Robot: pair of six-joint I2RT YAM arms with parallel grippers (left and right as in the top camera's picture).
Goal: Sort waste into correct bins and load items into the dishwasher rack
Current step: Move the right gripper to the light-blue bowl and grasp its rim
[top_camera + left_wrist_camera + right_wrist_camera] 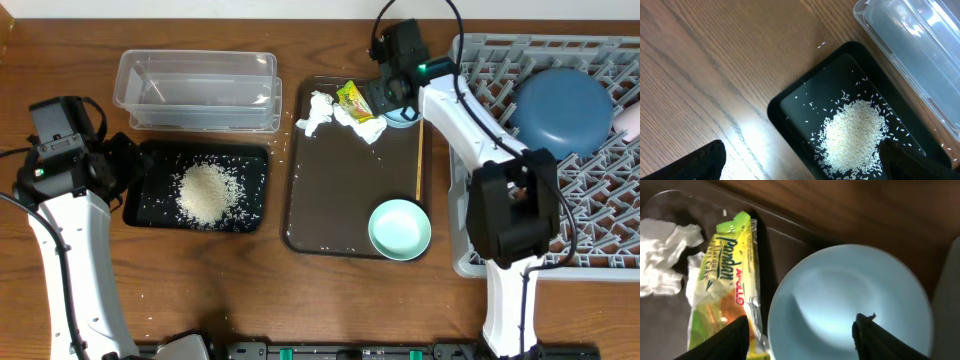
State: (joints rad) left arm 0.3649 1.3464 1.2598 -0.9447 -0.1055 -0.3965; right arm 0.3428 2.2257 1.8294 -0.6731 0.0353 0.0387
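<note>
**Overhead.** The snack wrapper (353, 100) lies at the far end of the brown serving tray (340, 190). Its long axis runs on a slant from far-left to near-right. Crumpled tissues (318, 112) lie just beside it. The right gripper (385, 100) hangs over the wrapper and the light blue bowl (402, 119); how wide it stands cannot be told from here. A wooden stick (419, 160) lies along the tray's right edge, pointing far to near, and a mint-green bowl (400, 228) sits at the near right corner. The dark blue dish (563, 108) and pink cup (630, 122) rest in the dishwasher rack (600, 215). Rice (207, 192) is heaped in the black tray (150, 205), with the clear tub (195, 58) just beyond it. The left gripper (122, 168) is at the black tray's left edge.

**Left wrist.** The left gripper (802, 155) has its jaws spread wide and holds nothing. It is at the left edge of the black tray (790, 107). A few grains lie scattered around the heap.

**Right wrist.** The right gripper (800, 330) has its jaws apart and nothing clamped. One finger (727, 340) is over the wrapper (725, 275), the other over the light blue bowl (850, 295), with the bowl's near rim between them. Contact cannot be told. The wrapper runs lengthwise up the frame, green sealed end at the top. It is glossy yellow with green and red lettering. A tissue (662, 255) lies to its left.
</note>
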